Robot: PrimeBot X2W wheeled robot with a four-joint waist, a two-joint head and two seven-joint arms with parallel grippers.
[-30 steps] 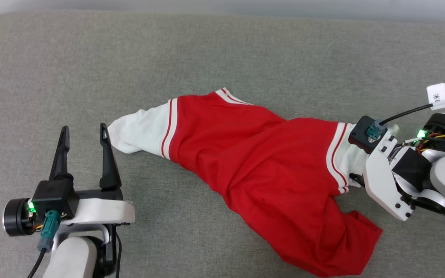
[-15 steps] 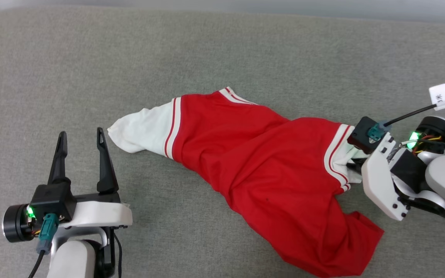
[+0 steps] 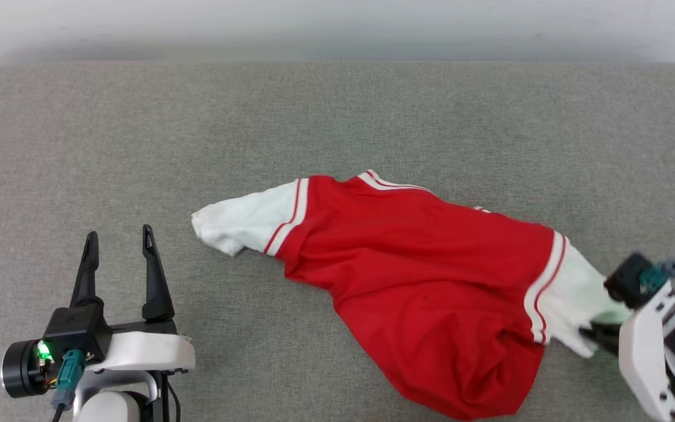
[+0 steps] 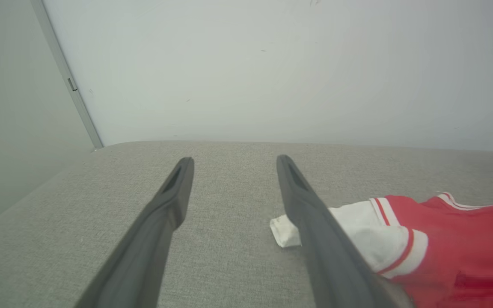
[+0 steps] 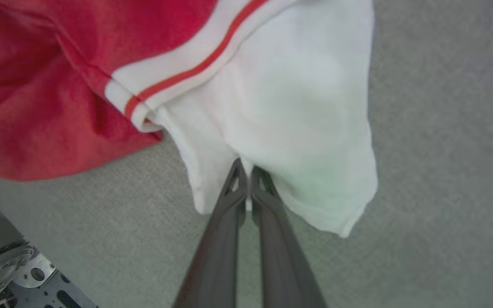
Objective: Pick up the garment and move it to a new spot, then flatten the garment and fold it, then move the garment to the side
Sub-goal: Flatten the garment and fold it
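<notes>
Garment lies bunched and slanted across the near-right part of the grey fabric-covered tabletop. Its red body is rumpled toward the front edge, with the left white sleeve pointing toward the robot's left and the right white sleeve at the robot's right. The right end effector is clenched on the hem of that right white sleeve, its 2 fingers pressed together with a pinch of white cloth between them (the wrist view shows this plainly; from the head camera the fingertips show past the wrist housing but blurred against the white sleeve, so how deep the pinch goes is hard to tell). The left end effector is released, its fingers spread, and it hovers near the left white sleeve's tip without touching it. By my reading the task is in its first stage, relocating it by 1 sleeve. Nothing is flattened, no fold is made, and the final move to the side remains.
</notes>
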